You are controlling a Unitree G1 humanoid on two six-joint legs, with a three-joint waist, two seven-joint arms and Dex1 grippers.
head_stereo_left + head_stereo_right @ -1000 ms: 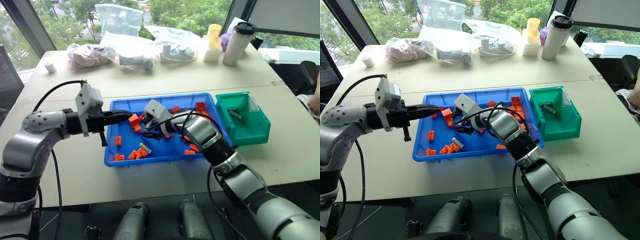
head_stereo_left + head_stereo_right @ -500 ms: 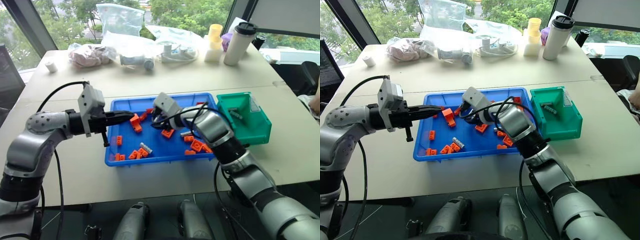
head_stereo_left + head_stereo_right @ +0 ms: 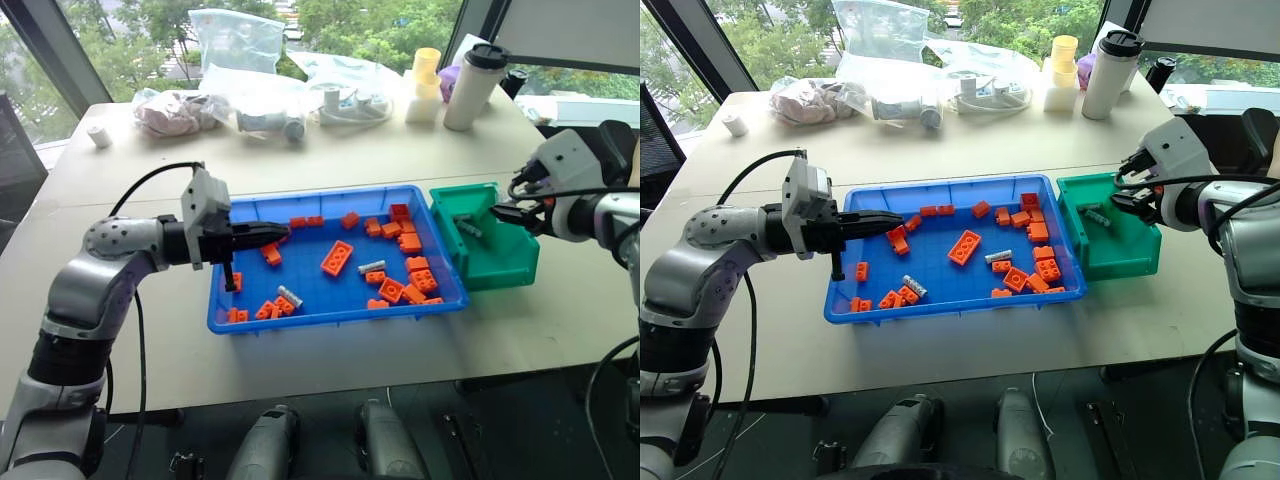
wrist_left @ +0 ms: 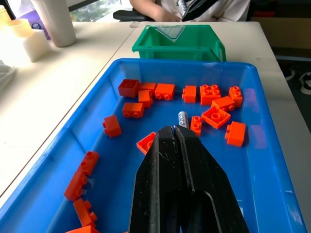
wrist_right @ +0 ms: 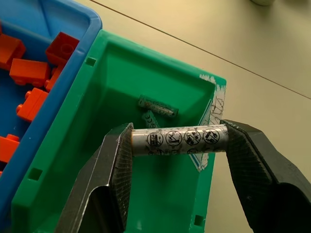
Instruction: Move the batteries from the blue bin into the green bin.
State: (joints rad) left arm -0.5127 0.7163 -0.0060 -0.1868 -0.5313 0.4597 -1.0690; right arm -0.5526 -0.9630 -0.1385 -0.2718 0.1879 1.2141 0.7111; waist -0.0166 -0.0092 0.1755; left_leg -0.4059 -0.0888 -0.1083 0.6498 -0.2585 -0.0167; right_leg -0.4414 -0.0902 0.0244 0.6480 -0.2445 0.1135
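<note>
My right gripper (image 5: 177,141) is shut on a silver battery (image 5: 177,139), held end to end between its fingers above the green bin (image 5: 160,194). The right gripper (image 3: 512,212) hovers over that bin's (image 3: 500,262) far right side. Two other batteries lie on the green bin's floor. In the blue bin (image 3: 330,318), two batteries (image 3: 372,267) (image 3: 291,295) lie among orange bricks. My left gripper (image 3: 275,236) is shut and empty, pointing level over the blue bin's left part; its fingertips (image 4: 174,133) point toward one battery (image 4: 182,118).
Orange bricks (image 3: 337,257) are scattered in the blue bin, most near its right end. Plastic bags (image 3: 240,60), a white tumbler (image 3: 475,88) and a yellow cup (image 3: 427,70) stand along the table's far side. A person (image 4: 194,9) sits beyond the green bin.
My right gripper has lifted out of the blue bin and swung far right to above the green bin. The left gripper has edged slightly right.
</note>
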